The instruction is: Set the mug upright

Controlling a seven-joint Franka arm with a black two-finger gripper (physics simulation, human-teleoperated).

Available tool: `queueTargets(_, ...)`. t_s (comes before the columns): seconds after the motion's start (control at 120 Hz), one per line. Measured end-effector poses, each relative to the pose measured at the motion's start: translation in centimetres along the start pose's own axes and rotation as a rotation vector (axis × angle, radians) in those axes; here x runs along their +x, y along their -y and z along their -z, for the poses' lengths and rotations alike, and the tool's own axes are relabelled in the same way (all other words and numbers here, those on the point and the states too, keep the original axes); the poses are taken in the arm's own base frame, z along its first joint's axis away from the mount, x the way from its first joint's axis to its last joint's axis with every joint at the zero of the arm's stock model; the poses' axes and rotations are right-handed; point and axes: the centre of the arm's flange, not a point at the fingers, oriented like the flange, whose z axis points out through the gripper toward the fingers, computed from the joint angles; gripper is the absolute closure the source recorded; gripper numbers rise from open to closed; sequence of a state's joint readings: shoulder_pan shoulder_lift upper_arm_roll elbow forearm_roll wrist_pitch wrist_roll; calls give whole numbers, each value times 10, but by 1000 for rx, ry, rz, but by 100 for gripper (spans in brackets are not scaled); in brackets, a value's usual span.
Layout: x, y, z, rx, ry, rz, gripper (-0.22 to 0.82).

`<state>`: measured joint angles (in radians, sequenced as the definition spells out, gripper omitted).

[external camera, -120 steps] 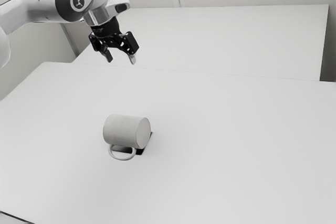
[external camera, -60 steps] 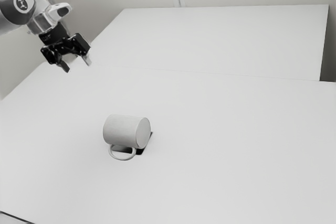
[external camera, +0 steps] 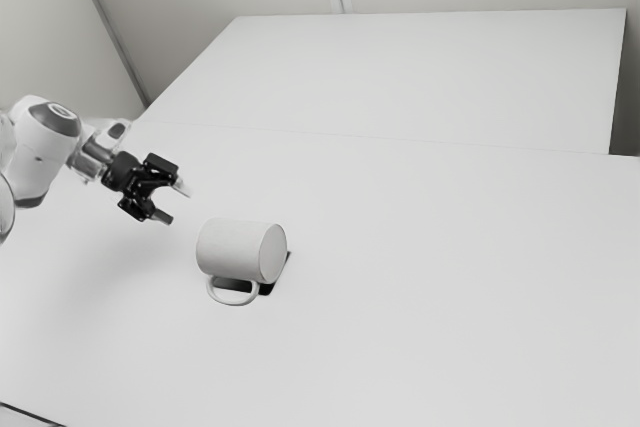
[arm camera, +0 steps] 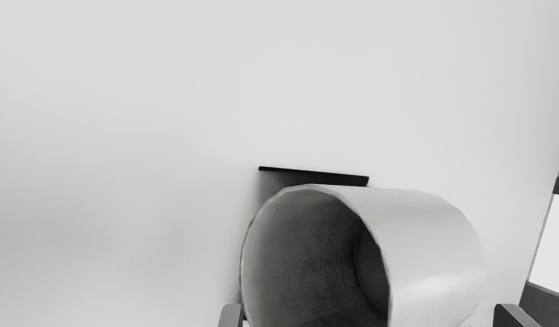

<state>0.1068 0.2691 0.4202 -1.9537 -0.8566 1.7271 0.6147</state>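
In the exterior view my gripper point(external camera: 178, 202) hangs low over the table, open, a short way to the exterior view's left of the mug. The white mug point(external camera: 238, 250) lies on its side, its handle toward the camera and its closed base toward the exterior view's right. In the wrist view the mug point(arm camera: 434, 254) shows its open mouth and dark inside. It appears between the two spread tips of my gripper point(arm camera: 368, 315), with no contact visible in the exterior view.
A flat black piece point(arm camera: 316, 176) lies beside and partly under the mug. The white table point(external camera: 430, 277) extends around it, and a second white surface point(external camera: 430, 77) adjoins at the back.
My gripper first swung toward the exterior view's left, then came down and tilted, its fingers now pointing toward the mug's side. The mug has stayed where it was.
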Motion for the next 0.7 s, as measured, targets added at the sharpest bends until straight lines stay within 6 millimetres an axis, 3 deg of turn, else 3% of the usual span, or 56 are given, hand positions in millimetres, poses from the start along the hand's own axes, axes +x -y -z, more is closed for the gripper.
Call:
queueTargets(0.425,-34,28,-66,-309,-67,-159,0)
queueTargets(0.7,-37,24,-77,-399,-124,-251,0)
